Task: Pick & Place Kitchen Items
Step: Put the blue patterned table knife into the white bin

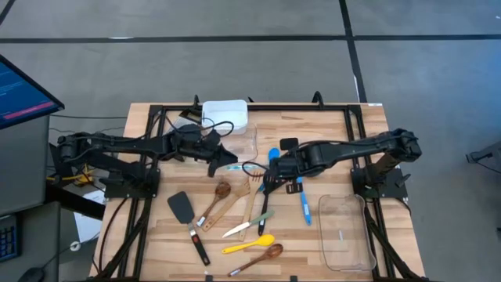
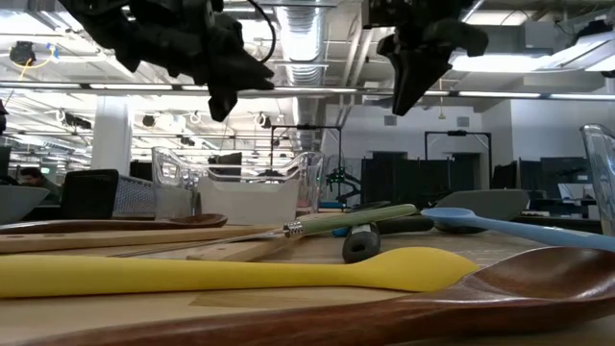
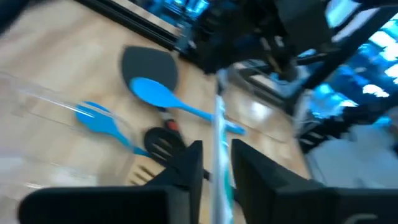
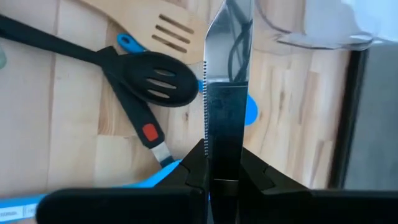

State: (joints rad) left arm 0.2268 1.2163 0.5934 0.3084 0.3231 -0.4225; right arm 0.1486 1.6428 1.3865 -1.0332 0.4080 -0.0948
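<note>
A small knife point(image 1: 233, 166) hangs in the air between my two grippers, above the middle of the table. My right gripper point(image 4: 224, 175) is shut on its steel blade point(image 4: 225, 93). My left gripper point(image 3: 216, 165) is open, its fingers standing on either side of the blade's far end point(image 3: 221, 190). Other kitchen items lie flat on the wood below: blue spoons point(image 1: 304, 205), a black slotted spoon point(image 4: 158, 78), a black spatula point(image 1: 182, 207), wooden spoons point(image 1: 219, 192), a yellow spoon point(image 1: 249, 245) and a green-handled knife point(image 1: 249, 225). My right gripper pinches the knife's blade point(image 4: 224, 163) between its two fingers, one at the serrated edge and one at the back, with the flat side facing the wrist camera. The fingers come slanting down from the table's right. The blade runs straight on from the fingers, lifted clear of the table.
A clear tub point(image 1: 344, 231) stands near the front right corner, and another clear tub point(image 1: 244, 141) sits behind the grippers beside a white box point(image 1: 225, 115). A black frame point(image 1: 258, 107) runs round the table. A loose cable loops near the grippers point(image 1: 250, 168).
</note>
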